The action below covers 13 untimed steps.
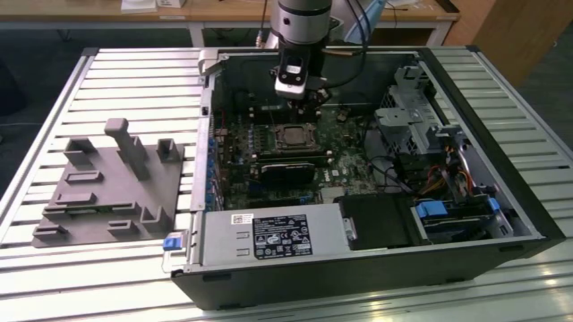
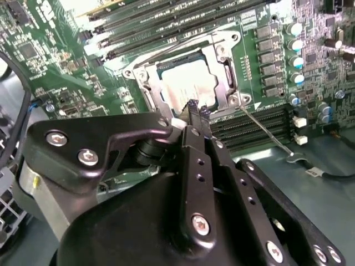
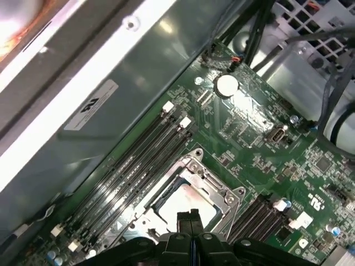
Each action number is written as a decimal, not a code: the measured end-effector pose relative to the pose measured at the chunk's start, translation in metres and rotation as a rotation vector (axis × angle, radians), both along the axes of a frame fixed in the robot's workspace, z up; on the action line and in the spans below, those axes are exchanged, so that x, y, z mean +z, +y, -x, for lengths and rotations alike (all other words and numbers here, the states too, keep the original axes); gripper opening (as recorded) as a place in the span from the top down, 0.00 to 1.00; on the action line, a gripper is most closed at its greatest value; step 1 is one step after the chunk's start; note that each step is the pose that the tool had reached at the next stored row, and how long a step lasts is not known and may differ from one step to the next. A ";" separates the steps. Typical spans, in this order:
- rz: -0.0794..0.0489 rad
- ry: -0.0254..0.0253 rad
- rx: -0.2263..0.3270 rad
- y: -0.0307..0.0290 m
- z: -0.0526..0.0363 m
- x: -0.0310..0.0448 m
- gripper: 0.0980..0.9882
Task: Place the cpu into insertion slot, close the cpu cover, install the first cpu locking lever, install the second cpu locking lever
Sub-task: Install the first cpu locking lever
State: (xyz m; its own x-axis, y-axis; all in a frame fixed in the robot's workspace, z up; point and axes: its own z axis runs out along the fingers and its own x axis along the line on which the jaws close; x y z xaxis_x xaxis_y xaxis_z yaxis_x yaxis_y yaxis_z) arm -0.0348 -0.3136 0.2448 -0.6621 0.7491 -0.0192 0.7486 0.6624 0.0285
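Note:
The cpu (image 2: 187, 86) sits in the insertion slot (image 1: 294, 137) on the green board, its dull silver top showing. The cpu cover (image 2: 219, 61) lies down around it as a silver frame, also seen in the first wrist view (image 3: 209, 182) around the cpu (image 3: 178, 202). A thin wire locking lever (image 2: 266, 131) sticks out from the socket's corner, away from the frame. My gripper (image 2: 198, 108) hovers just above the socket's edge, fingers shut together with nothing between them. The exterior view shows the gripper (image 1: 302, 100) just behind the slot.
Long memory slots (image 3: 130, 166) run beside the socket. A black card (image 1: 286, 171) lies in front of it, and a power supply (image 1: 268, 235) fills the case front. Drive cages and cables (image 1: 421, 127) crowd the exterior view's right. A grey fixture (image 1: 107, 181) stands outside the case.

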 end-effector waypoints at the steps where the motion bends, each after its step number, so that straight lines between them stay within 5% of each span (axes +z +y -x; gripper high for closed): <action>1: 0.000 0.0000 0.018 0.0000 0.0000 0.0000 0.99; 13: 0.000 0.0001 0.229 0.0000 0.0000 0.0001 0.99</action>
